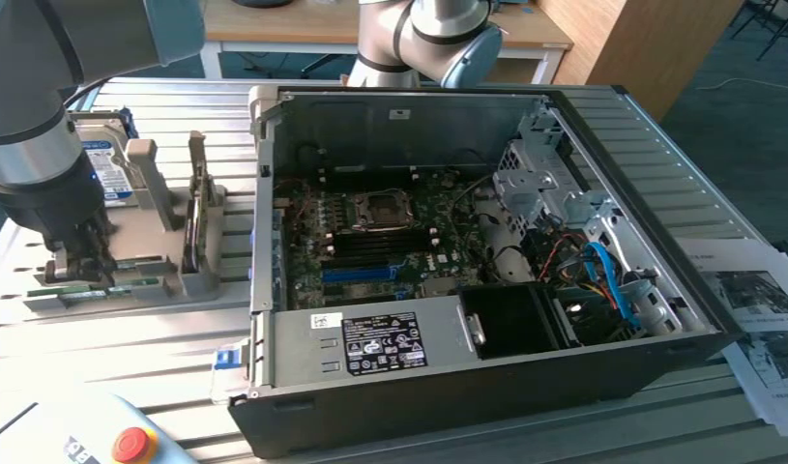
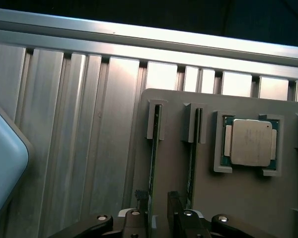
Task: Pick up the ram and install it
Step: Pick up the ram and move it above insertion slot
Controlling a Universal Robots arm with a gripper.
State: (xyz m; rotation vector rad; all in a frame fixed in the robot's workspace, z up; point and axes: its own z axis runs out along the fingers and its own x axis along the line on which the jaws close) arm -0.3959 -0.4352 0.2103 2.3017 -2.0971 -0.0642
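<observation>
**Wrist view.** You see the end effector low over the grey holder. Its fingers are partly open, one on each side of the ram. The ram stands on edge in the groove nearest the holder's edge. The fingers flank it without pressing on it, so nothing is gripped. A second stick stands on edge in the neighbouring groove, just beside the first. A square processor chip lies flat in its own recess beyond that. The holder rests on the ribbed metal counter.

**Exterior view.** You see the arm reaching down at the exterior view's left, with the end effector at the holder's near end. A hard drive stands at the holder's far side. The open computer case lies on the counter beside the holder, toward the exterior view's right. Its motherboard is exposed, with a long blue slot near the board's front edge.

**Progress.** Judge the task as barely begun. The end effector is lined up around the ram, but the ram is not yet gripped or lifted. It sits in its holder, well apart from the board, so the whole installation is left to do.
</observation>
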